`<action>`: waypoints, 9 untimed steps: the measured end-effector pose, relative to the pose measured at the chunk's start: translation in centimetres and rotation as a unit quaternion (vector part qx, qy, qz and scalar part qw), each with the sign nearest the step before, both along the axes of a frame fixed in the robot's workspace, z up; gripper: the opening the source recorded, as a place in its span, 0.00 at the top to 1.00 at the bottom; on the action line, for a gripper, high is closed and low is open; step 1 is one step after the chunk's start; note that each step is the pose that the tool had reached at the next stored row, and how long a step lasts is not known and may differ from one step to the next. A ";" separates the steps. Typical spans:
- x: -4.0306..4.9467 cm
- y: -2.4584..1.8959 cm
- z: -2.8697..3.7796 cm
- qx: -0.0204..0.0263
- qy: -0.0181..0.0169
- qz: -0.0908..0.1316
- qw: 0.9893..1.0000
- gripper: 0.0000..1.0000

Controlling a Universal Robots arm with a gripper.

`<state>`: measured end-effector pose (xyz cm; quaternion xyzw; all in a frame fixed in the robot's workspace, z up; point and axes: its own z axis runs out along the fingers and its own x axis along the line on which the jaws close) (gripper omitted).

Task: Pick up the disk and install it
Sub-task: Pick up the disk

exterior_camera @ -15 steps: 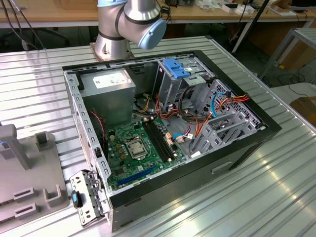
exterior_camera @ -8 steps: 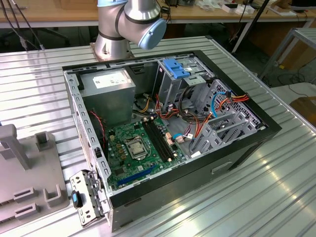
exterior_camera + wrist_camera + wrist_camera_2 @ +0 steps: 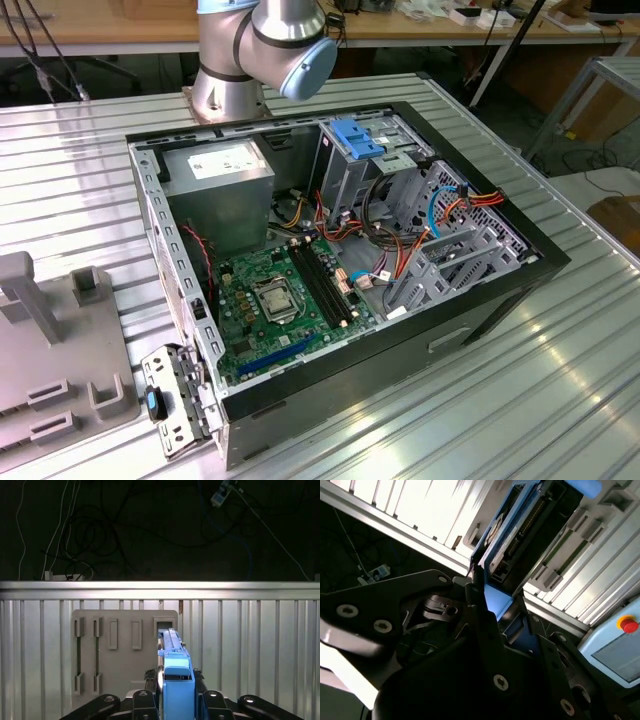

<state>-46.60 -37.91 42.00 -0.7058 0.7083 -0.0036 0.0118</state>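
Blue-railed disk (image 3: pixel 173 652) apparently clamped edge-on in tool (image 3: pixel 178 687).

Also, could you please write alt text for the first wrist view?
The gripper holds the disk edge-on, its blue rail facing the camera, over a grey slotted fixture plate on the ribbed metal table. Beyond it, cables lie on a dark floor.

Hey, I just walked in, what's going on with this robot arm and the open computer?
The arm's gripper is clamped on the disk, holding it on edge over the grey holder plate on the ribbed metal table. The open computer case lies on the same table, and the disk is not installed in it yet.
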 end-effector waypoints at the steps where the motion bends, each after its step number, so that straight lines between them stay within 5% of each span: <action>1: 0.00 0.00 0.00 0.000 0.000 0.000 1.000 0.63; 9: 0.00 0.00 0.02 0.000 0.000 0.000 1.000 0.63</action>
